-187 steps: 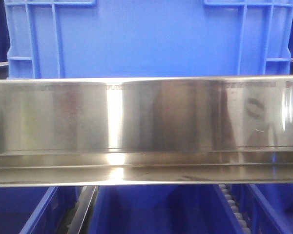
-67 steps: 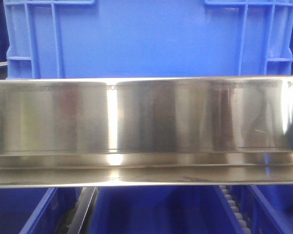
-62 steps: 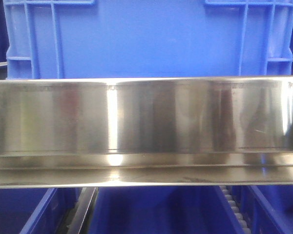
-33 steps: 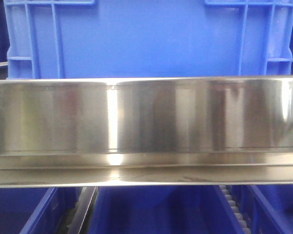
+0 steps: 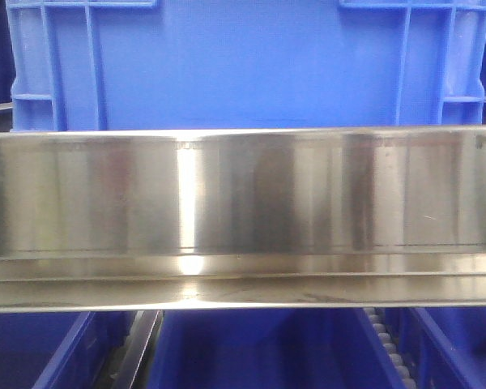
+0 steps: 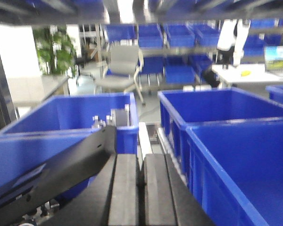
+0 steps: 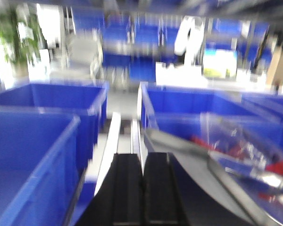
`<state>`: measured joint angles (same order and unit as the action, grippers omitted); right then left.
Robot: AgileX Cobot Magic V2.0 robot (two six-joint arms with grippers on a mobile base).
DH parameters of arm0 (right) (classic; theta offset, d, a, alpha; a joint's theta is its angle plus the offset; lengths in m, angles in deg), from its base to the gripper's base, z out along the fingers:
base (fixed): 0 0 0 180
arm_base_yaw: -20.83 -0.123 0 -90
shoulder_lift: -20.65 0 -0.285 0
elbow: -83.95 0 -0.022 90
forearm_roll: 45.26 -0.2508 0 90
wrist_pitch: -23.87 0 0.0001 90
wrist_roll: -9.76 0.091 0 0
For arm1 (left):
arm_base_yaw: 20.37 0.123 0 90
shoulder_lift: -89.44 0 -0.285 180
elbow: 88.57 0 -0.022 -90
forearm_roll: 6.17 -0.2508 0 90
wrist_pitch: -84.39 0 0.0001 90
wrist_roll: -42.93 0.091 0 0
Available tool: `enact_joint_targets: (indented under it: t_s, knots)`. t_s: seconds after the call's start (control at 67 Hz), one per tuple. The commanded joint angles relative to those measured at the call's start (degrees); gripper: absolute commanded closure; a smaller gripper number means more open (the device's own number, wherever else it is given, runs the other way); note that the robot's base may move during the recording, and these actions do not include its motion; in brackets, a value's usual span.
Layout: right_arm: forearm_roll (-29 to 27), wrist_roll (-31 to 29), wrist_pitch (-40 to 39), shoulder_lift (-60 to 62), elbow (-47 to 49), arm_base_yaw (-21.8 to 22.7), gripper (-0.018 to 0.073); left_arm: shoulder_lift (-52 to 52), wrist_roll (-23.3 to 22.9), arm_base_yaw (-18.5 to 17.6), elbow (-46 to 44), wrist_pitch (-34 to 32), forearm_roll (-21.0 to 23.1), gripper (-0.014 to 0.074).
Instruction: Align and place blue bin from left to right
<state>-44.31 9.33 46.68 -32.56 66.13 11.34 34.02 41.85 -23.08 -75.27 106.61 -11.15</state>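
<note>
The blue bin (image 5: 243, 65) fills the top of the front view: bright blue, smooth wall, raised ribs near both corners. Its lower part is hidden behind a steel rail (image 5: 243, 203). In the left wrist view my left gripper (image 6: 140, 157) is shut with nothing between its black pads (image 6: 125, 188), over the gap between two open blue crates (image 6: 61, 117) (image 6: 236, 136). The blurred right wrist view shows my right gripper (image 7: 142, 155) shut and empty above a white track between blue crates (image 7: 33, 155). Neither gripper shows in the front view.
Below the rail sit darker blue bins (image 5: 259, 348) and a roller track (image 5: 386, 340). A black arm link (image 6: 61, 169) crosses the left wrist view. A clear bag with red items (image 7: 245, 146) lies at the right. A grey chair (image 6: 120, 66) and shelves of blue crates stand behind.
The blue bin has stayed put. Reflections at the right end of the steel rail have shifted, and the dark shape seen there earlier is gone.
</note>
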Motion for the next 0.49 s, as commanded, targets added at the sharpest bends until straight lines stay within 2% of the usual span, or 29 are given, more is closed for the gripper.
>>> enact_joint_targets:
  t_s: [0.0,0.134,0.254,0.478]
  knots:
    - [-0.1,-0.1,3.2,-5.7,5.1,0.2,0.0639,-3.1,-0.2,0.2,-4.0,1.6,-0.2,0.0708]
    - [-0.1,-0.1,4.4,-12.8,10.5,0.2,0.0639,-6.3,-0.2,0.2,-5.6,-2.5,-0.3,0.0708]
    - [-0.1,-0.1,0.8,-16.6,11.2,0.2,0.0639,-7.7,-0.2,0.2,-5.6,-2.6,-0.3,0.0708]
    - [-0.1,-0.1,2.5,-20.0,11.2,0.2,0.0639,-10.4,-0.2,0.2,-5.6,-3.0,-0.1,0.0708]
